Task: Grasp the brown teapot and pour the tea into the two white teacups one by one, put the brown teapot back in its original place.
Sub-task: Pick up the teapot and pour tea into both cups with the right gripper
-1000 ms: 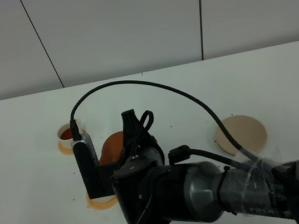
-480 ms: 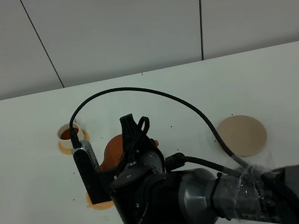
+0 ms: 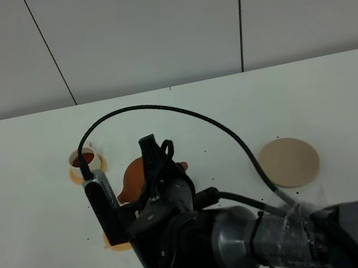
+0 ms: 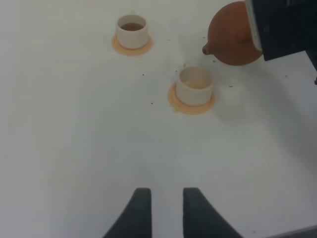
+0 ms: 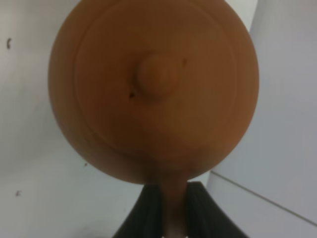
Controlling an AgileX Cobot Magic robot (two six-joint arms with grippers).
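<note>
Above the bench, just beside the near cup, my right fingers pinch the handle of the teapot. The far cup holds tea, so I judge this pour is next. My left fingers hang parted, empty.

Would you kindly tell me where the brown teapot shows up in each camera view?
Exterior high: brown teapot left of centre, mostly hidden behind the right arm.
Left wrist: brown teapot beside the nearer teacup, partly covered by a black block.
Right wrist: brown teapot fills the picture, handle in the right gripper.
Shared landmark: tea-filled teacup, in exterior and left wrist views only.
</note>
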